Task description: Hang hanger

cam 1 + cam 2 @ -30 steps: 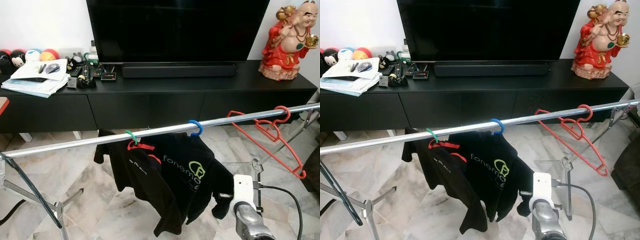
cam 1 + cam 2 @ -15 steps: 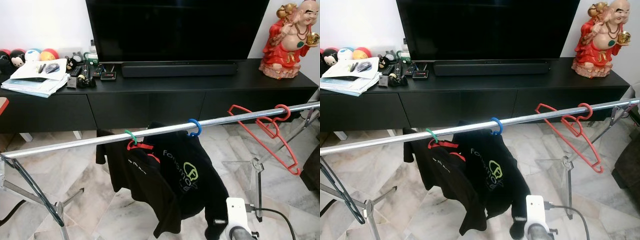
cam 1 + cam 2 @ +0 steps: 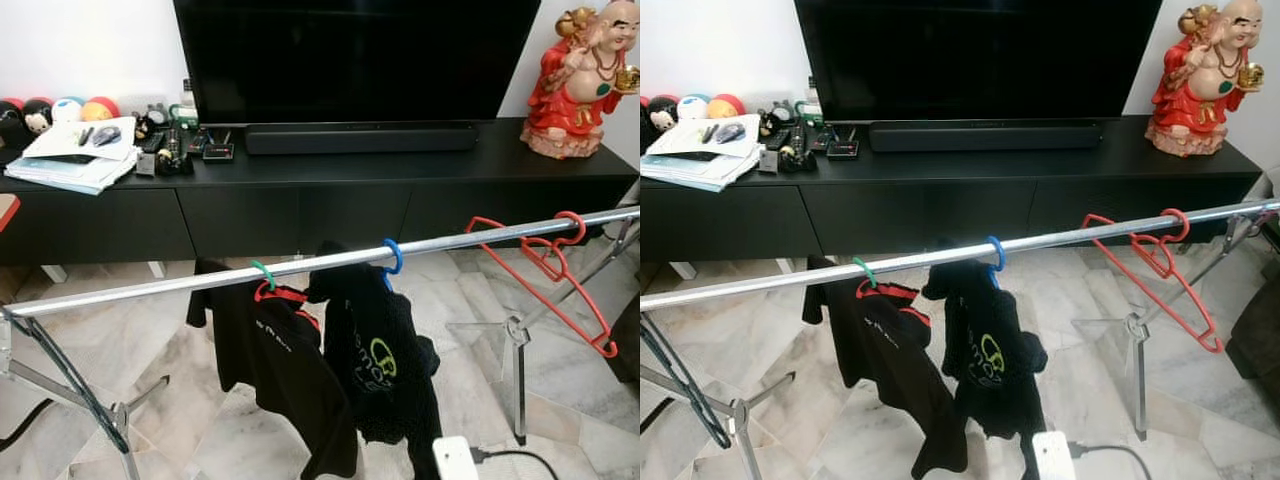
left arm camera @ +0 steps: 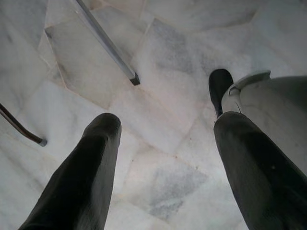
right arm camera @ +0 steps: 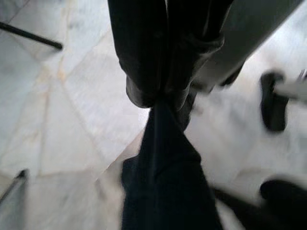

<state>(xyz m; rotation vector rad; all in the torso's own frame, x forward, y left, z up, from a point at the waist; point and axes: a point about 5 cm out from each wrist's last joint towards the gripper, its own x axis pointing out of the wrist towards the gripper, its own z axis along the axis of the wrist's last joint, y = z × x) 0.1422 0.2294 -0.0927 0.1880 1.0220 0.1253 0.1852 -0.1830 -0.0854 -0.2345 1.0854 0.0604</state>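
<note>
A silver rail (image 3: 200, 281) runs across in front of me. A green-hooked red hanger (image 3: 263, 275) carries a black shirt (image 3: 270, 350). Beside it, a blue-hooked hanger (image 3: 392, 256) holds a black shirt with a green logo (image 3: 375, 365), twisted and drawn down toward my right wrist (image 3: 455, 462). An empty red hanger (image 3: 555, 262) hangs tilted at the rail's right end. My right gripper (image 5: 160, 98) is shut on dark cloth of the logo shirt. My left gripper (image 4: 165, 120) is open over the marble floor, holding nothing.
A black TV console (image 3: 300, 210) with a TV (image 3: 350, 55), a soundbar, papers (image 3: 70, 155) and a red statue (image 3: 580, 85) stands behind the rail. Rack legs (image 3: 70, 375) slant at the left, a rack post (image 3: 516, 380) stands at the right, and a cable (image 3: 520, 455) lies on the floor.
My right arm has dropped low, pulling the logo shirt's lower edge down. The shirt has turned narrow on its blue hanger. The red empty hanger has swung.
</note>
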